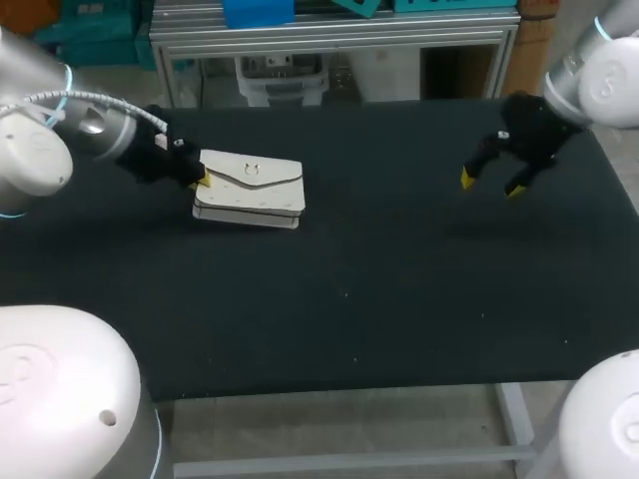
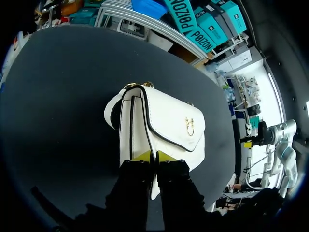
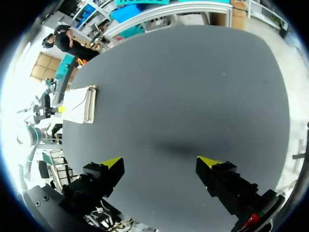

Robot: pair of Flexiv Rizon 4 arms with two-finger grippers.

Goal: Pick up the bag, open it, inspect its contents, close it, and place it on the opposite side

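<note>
This looks like a robotics lab. Two white industrial arms with rounded joints, the left arm [image 1: 40,150] and the right arm [image 1: 609,85], come in over a single plain worktop [image 1: 399,299]. The worktop is covered edge to edge in dark matte sheet and stands on a pale metal frame. A braided cable runs bare along the left arm. One white bag [image 1: 250,190] on the sheet is the only household thing in view.

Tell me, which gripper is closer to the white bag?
Left. The left gripper pinches the white bag's end; the right gripper hangs open, far across the table.
</note>
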